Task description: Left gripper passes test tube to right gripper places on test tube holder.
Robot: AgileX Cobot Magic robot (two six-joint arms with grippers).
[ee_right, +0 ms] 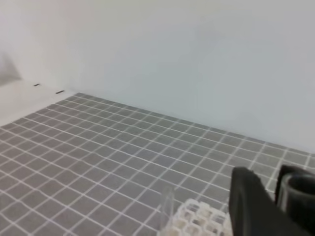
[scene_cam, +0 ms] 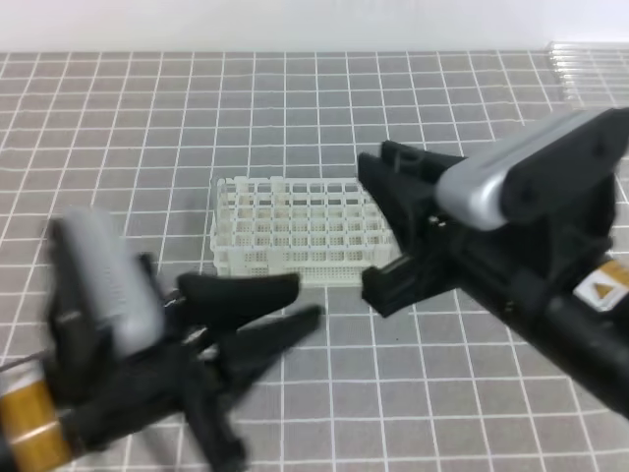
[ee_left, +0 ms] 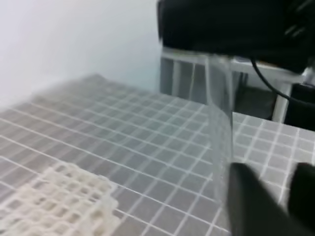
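the right gripper (scene_cam: 388,221), right of centre, pinches the test tube (ee_right: 167,209); the left gripper (scene_cam: 300,300), lower left, stands spread. lower the tube upright into the test tube holder (scene_cam: 295,228).

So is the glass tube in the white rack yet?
Not yet: the test tube holder has only another clear tube in it. The test tube is up off the table in the right claw, and the left is open, so the handover looks about done. Putting it in is left.

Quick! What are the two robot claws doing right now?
Left gripper: jaws open, holding nothing.
Right gripper: jaws around the clear test tube, over the white test tube holder.
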